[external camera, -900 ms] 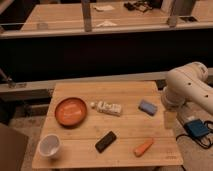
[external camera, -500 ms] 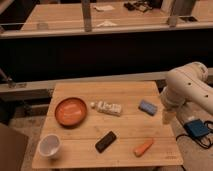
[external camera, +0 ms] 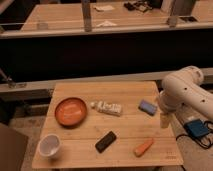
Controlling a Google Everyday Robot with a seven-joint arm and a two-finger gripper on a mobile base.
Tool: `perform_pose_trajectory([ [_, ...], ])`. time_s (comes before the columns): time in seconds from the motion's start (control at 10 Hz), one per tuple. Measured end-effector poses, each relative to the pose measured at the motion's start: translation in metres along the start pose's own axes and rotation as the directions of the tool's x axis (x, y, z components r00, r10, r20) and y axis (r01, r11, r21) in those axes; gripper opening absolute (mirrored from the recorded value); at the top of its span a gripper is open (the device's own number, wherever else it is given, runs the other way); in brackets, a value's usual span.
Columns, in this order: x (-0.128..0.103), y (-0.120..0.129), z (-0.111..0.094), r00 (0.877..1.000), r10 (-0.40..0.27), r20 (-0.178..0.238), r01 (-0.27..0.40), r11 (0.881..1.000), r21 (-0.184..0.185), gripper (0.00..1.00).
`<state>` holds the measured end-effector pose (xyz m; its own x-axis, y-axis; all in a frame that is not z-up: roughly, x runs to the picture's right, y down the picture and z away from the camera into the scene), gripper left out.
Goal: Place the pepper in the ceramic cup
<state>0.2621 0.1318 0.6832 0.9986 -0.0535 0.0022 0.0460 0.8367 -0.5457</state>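
Nothing on the wooden table [external camera: 125,90] had moved since the earlier frames; every item lay where it was. The pepper [external camera: 144,147] lay flat, well to the right of the orange plate [external camera: 71,111] and nearer the front edge, untouched and apart from everything else. The ceramic cup [external camera: 50,146] stood upright just front-left of the plate, at the table's front-left corner, with nothing visible inside. A white tube [external camera: 107,107] lay on its side just right of the plate, almost touching its rim. A blue block [external camera: 147,106] sat farther right of the plate, past the tube. A black flat object [external camera: 105,141] lay front-right of the plate, between cup and pepper. The white robot arm [external camera: 186,91] stayed far right of the plate at the table's right edge, but had shifted slightly left and toward the front. The gripper [external camera: 164,120] pointed down there, just beyond the blue block and behind the pepper, well clear of it, fingers spread and grasping nothing. A blue device with a cable [external camera: 197,128] lay on the floor beyond the table, far right of the plate.
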Motion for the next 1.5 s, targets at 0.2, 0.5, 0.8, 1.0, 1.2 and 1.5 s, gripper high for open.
perform_pose_trajectory([
  [0.2, 0.002, 0.003, 0.003, 1.0, -0.01, -0.002, 0.01, 1.0, -0.004, 0.8],
  [0.5, -0.005, 0.008, 0.016, 0.998, -0.062, -0.004, 0.062, 0.998, -0.003, 0.8],
  [0.8, -0.008, 0.013, 0.028, 0.995, -0.104, -0.007, 0.104, 0.995, -0.003, 0.8],
  [1.0, -0.008, 0.016, 0.033, 0.991, -0.132, -0.007, 0.132, 0.991, 0.0, 0.8],
  [1.2, -0.009, 0.019, 0.04, 0.988, -0.153, -0.004, 0.153, 0.988, 0.001, 0.8],
  [1.5, -0.014, 0.023, 0.051, 0.98, -0.197, 0.005, 0.197, 0.98, 0.006, 0.8],
])
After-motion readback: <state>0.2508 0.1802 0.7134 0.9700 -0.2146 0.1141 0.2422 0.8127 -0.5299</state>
